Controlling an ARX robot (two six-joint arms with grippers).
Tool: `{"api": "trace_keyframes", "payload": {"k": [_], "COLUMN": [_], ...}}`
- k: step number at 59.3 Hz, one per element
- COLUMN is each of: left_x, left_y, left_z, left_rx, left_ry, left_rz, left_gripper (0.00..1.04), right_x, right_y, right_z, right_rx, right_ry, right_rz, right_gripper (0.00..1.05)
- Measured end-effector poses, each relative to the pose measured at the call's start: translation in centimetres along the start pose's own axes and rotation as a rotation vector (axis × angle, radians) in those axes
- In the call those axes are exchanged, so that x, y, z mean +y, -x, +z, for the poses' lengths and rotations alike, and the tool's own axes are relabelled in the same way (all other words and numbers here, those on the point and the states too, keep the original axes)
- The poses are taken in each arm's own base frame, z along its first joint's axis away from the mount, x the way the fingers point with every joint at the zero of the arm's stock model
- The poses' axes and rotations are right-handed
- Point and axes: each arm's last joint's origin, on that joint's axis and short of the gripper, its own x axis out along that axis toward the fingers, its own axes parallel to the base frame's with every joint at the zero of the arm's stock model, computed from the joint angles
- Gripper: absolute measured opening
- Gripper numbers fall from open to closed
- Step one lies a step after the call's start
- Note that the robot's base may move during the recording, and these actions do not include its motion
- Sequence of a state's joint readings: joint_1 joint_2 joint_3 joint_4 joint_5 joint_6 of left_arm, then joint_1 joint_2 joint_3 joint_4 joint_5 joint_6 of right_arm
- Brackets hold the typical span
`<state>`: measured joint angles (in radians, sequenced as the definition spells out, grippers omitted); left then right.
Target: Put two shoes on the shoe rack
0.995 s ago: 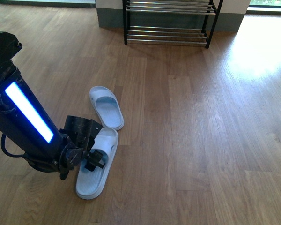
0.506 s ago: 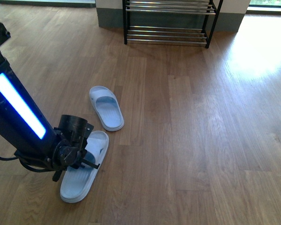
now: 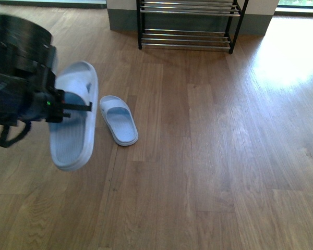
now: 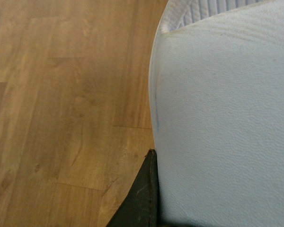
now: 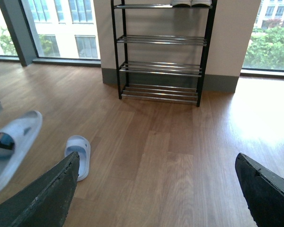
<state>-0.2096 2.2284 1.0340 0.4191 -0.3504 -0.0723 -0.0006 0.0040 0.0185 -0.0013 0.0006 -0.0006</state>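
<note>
The two shoes are light blue slide sandals. One sandal (image 3: 72, 136) hangs tilted above the floor, my left gripper (image 3: 77, 107) shut on its strap. Its pale surface (image 4: 217, 118) fills the right half of the left wrist view, against one dark finger (image 4: 142, 198). The other sandal (image 3: 118, 120) lies flat on the wood floor just right of the lifted one, and also shows in the right wrist view (image 5: 78, 156). The shoe rack (image 3: 188, 26), with a black frame and chrome bars, stands far off against the back wall. My right gripper (image 5: 158, 198) is open over bare floor, facing the shoe rack (image 5: 161, 52).
Wood floor runs from the sandals to the rack. A grey wall base (image 3: 122, 21) sits behind the rack, with windows (image 5: 61, 23) on either side. White-soled footwear (image 5: 191, 2) sits on the rack's top tier. Sunlight glares on the floor (image 3: 287, 57) at the right.
My left arm has lifted the held sandal off the floor, carrying it almost straight up. The other sandal has not moved.
</note>
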Motion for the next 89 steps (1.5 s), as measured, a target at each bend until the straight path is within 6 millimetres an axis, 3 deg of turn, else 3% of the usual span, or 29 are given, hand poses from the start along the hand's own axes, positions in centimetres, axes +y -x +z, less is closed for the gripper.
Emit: {"api": "trace_keyframes", "payload": {"k": [12, 30, 37, 45, 89], "left_x": [3.6, 7.5, 8.6, 9.1, 9.0], "left_y": [8.4, 19.1, 22.5, 23.7, 23.8], "left_z": [0.6, -1.9, -4.1, -4.3, -4.4], "left_rx": [-0.086, -0.241, -0.294, -0.352, -0.353], "left_ry": [0.086, 0.144, 0.125, 0.138, 0.124], "left_rz": [0.048, 0.105, 0.15, 0.16, 0.154], "left_gripper": [0.02, 0.02, 0.02, 0.02, 0.02], "right_x": [0.0, 0.0, 0.0, 0.0, 0.0], "right_y": [0.0, 0.0, 0.0, 0.0, 0.0], "right_z": [0.0, 0.0, 0.0, 0.0, 0.0], "right_rx": [0.0, 0.0, 0.0, 0.0, 0.0], "right_ry": [0.0, 0.0, 0.0, 0.0, 0.0], "right_rz": [0.0, 0.0, 0.0, 0.0, -0.001], "right_gripper": [0.95, 0.95, 0.95, 0.95, 0.95]}}
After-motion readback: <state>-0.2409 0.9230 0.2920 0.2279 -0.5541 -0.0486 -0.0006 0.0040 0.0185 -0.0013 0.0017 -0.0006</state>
